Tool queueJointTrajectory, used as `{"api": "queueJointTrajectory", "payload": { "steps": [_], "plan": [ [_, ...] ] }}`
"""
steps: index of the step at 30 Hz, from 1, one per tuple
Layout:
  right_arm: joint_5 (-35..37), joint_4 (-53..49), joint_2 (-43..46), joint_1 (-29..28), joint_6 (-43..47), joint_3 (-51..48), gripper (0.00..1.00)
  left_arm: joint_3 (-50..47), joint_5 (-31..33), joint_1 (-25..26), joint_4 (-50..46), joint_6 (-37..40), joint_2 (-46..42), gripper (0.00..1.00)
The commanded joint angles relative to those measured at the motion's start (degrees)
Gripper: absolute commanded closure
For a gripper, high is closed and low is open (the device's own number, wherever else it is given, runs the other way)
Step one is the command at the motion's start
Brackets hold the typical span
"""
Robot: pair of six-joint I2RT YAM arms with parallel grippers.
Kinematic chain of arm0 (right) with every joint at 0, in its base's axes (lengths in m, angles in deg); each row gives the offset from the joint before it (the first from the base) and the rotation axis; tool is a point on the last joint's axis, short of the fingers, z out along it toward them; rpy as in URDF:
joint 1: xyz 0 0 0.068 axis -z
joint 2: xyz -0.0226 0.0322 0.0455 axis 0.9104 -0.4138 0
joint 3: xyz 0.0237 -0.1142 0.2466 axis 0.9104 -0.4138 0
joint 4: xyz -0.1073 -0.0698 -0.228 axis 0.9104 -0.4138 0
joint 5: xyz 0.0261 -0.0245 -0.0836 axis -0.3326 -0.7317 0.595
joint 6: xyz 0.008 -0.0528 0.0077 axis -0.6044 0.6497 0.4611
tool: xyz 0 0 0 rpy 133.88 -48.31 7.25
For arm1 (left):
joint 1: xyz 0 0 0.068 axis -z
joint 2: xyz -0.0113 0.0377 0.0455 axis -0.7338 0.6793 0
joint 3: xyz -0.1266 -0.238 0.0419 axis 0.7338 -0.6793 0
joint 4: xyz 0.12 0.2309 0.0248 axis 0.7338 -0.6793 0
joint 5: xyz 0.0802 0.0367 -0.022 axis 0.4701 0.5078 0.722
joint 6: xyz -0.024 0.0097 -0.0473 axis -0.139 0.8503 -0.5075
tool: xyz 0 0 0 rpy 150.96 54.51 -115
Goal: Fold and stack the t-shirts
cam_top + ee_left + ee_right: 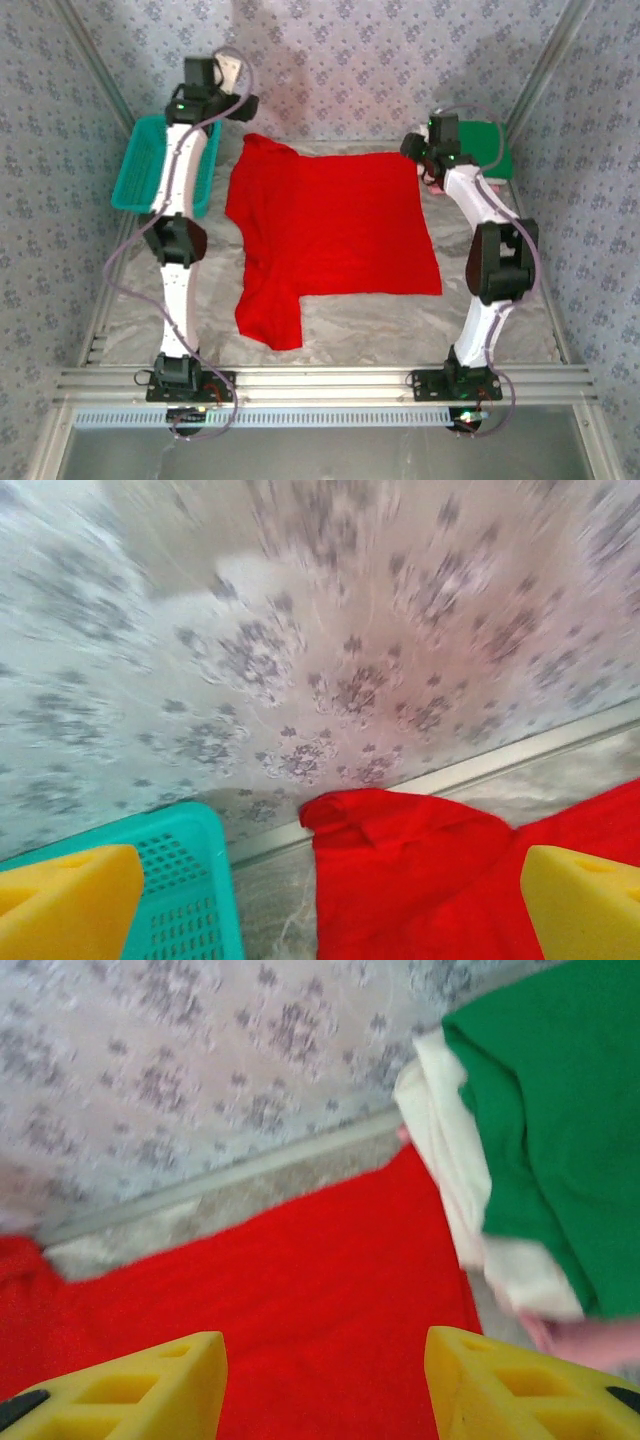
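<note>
At table centre: one red t-shirt (330, 235), soft plain cloth, spread flat and sideways. Its straight edge runs toward 3 o'clock, one short sleeve juts toward 7 o'clock, and the far corner at 11 o'clock is slightly rumpled.

Table covering (400, 320): smooth grey surface with a marbled pattern.

At 10 o'clock: teal basket (135, 170), rigid plastic mesh, rectangular, standing just beside the shirt's rumpled corner.

At 2 o'clock: a stack of folded shirts at the red shirt's far right corner. The green shirt (560, 1110) lies on top as a smooth rectangle, the white shirt (450, 1160) shows beneath it as a thick rolled edge, and a pink shirt (590, 1340) shows as a sliver at the bottom.

Left gripper (330, 910): raised above the gap between basket and red shirt at 11 o'clock. Its yellow wedge-shaped fingers (70, 900) are set far apart, with nothing between them.

Right gripper (325, 1390): raised over the red shirt's far right corner, near the stack. Its yellow ribbed fingers (120, 1390) are about half open and hold nothing.

Walls (350, 60): pale cloth printed with grey floral motifs.

Near edge at 6 o'clock: aluminium rails (330, 380) carrying both arm bases.
</note>
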Motion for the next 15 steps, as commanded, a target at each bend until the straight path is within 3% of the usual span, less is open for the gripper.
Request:
{"api": "queueJointTrajectory", "payload": {
  "steps": [1,4,7,9,15],
  "plan": [
    [-0.5,0.74,8.83,-0.71,-1.45,-10.89,0.43,-24.36,0.82,1.33,8.34,-10.04,-19.42,0.03],
    [0.6,-0.87,15.82,-0.67,-2.05,-20.09,0.39,-58.49,4.77,3.68,23.79,-17.42,-39.36,0.02],
    [-2.93,-5.16,17.8,2.02,-3.07,-24.16,0.4,-76.24,1.91,3.99,25.58,-24.91,-49.43,0.04],
    [-6.22,-7.27,16.9,3.39,-3.32,-24.95,0.43,-80.89,-0.64,4.5,21.18,-26.66,-50.71,0.08],
    [-9.31,-9.12,11.05,3.58,-3.3,-24.15,0.55,-90.12,2.28,7.08,13.21,-30.77,-50.25,0.1]
  ]
}}
